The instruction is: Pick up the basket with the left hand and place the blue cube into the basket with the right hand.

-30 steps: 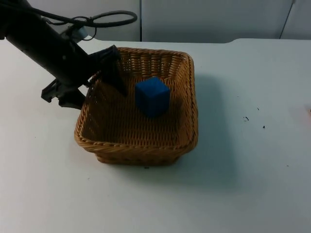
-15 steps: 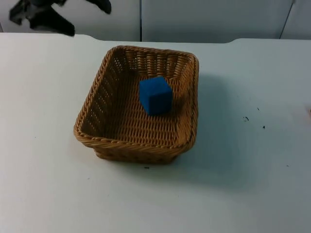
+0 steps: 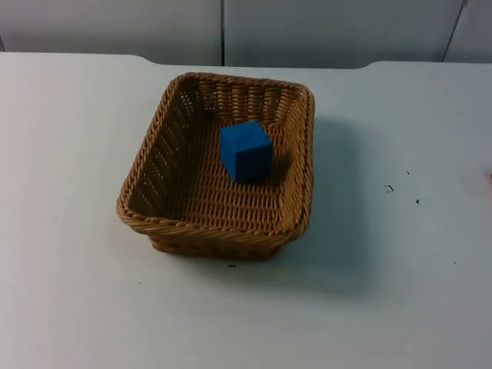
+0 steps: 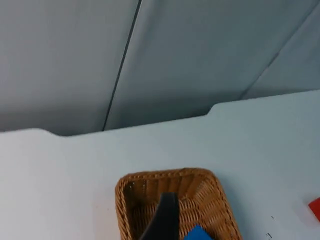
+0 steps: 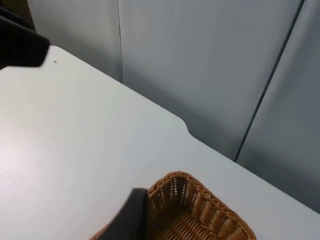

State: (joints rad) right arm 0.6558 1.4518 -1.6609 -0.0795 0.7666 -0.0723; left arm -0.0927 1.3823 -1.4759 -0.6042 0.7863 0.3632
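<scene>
At centre frame of the top view, one wicker basket (image 3: pixel 217 171) rests flat on the white table (image 3: pixel 400 292), unheld. One blue cube (image 3: pixel 246 151) sits inside it, toward the upper right of the basket floor; judged from this, placement is complete. Left gripper (image 4: pixel 165 217) hangs high above, looking down at the basket; right gripper (image 5: pixel 131 212) likewise stands off above it. Whether either gripper's fingers are parted cannot be told. One small red object (image 4: pixel 315 207) lies at the table's right edge.

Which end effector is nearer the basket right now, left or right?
Cannot tell. The left end effector and right end effector both hang raised off the basket, neither touching it.
</scene>
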